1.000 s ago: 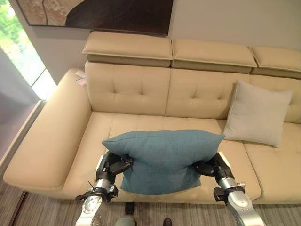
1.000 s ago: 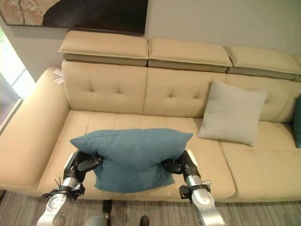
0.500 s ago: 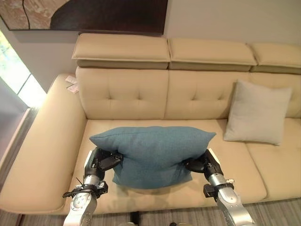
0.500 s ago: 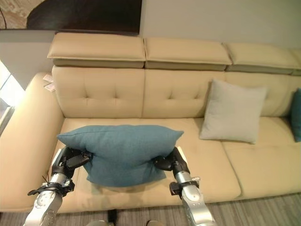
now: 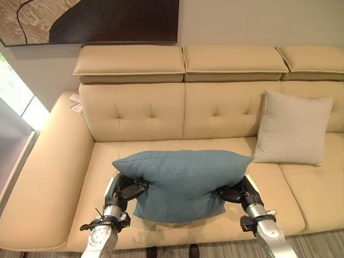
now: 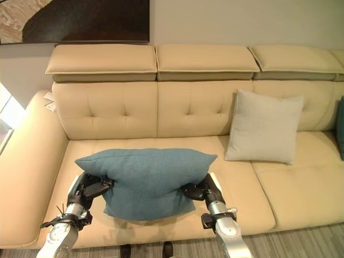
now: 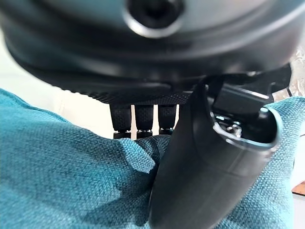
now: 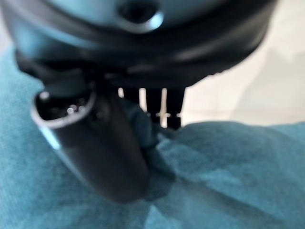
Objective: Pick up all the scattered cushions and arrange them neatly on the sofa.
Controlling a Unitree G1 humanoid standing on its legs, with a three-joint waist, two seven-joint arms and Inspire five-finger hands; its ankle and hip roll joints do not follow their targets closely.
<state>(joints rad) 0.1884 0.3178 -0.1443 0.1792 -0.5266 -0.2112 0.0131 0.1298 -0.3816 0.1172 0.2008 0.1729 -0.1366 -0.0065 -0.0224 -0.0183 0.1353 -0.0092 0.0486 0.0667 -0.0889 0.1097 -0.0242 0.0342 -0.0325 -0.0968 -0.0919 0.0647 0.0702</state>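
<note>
- Large teal fabric cushion [image 5: 183, 183] held between both hands, above the front part of the seat of a cream tufted leather sofa [image 5: 140, 107].
- Left hand [image 5: 124, 189] pinching the cushion's left lower edge: in the left wrist view, dark thumb [image 7: 200, 171] pressed on the near face of the teal cloth, fingers [image 7: 136, 119] curled over the fold behind it.
- Right hand [image 5: 236, 192] pinching the opposite edge: in the right wrist view, thumb [image 8: 100, 152] dug into the fabric, fingers [image 8: 159, 107] wrapped over the far side, cloth bunched between them.
- Cushion squeezed narrower between the two hands, its wide top edge spreading out past both of them, lower part hanging between the wrists.
- Square light grey fabric cushion [image 5: 293, 126] well apart from the right hand, up and beyond it to its right, propped upright against the sofa's backrest on the seat.
- Sliver of another teal cushion [image 6: 340, 126] further off past the grey one, at the edge of the right eye view.
- Broad sofa armrest [image 5: 48, 161] beyond the left hand on its outer side.
- Dark framed painting [image 5: 97, 21] on the wall above the sofa's headrests, far beyond both hands.
- Small paper tags [image 5: 75, 103] lying on the top of the armrest by the backrest corner.
</note>
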